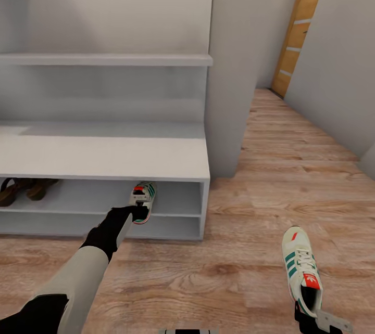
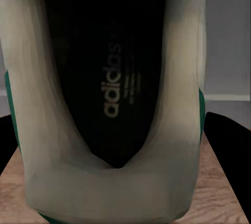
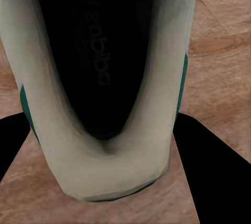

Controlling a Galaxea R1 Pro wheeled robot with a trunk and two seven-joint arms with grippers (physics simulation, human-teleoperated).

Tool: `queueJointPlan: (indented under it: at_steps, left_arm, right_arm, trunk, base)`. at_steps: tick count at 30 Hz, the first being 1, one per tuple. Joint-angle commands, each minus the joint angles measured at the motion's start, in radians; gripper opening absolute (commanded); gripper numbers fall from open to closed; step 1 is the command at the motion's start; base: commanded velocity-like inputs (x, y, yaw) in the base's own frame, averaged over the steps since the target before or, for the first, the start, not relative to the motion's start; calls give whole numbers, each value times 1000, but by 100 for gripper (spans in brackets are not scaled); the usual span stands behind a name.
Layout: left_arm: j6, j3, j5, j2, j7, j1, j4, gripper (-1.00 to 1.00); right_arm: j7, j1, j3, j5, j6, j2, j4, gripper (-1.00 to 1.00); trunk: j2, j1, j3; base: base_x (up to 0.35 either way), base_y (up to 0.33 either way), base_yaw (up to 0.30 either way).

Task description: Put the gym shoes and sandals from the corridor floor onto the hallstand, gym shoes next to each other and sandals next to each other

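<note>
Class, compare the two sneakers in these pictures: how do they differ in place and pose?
The left sneaker sits at the rack's upper open shelf, held by the left claw; the right sneaker is over the wood floor, held at its heel by the right claw. The left one is half hidden under the rack top; the right one shows fully. Both are cream-white with green stripes.

I count two gym shoes: one [image 1: 143, 196] at the rack's upper open shelf, one [image 1: 301, 270] out over the floor. Two brown sandals [image 1: 21, 189] sit side by side on that same shelf, far left. One rack [image 1: 104, 157], with two open shelf levels under its flat top. One floating shelf [image 1: 104, 59] above it. One wooden door [image 1: 302, 27] down the corridor.
</note>
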Motion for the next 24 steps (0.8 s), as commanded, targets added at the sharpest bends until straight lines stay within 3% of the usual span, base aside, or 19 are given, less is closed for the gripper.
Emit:
queueJointPlan:
  at_steps: [1, 24]
  left_arm:
    - [5, 5, -7, -1, -2, 0, -2, -100]
    - [5, 6, -7, -1, -2, -1, -2, -100]
  right_arm:
    - [1, 0, -3, 0, -3, 0, 0, -100]
    - [1, 0, -3, 0, -3, 0, 0, -100]
  trunk:
    - [0, 0, -1]
    - [0, 0, -1]
  base:
    - [267, -154, 0]
    - [89, -17, 0]
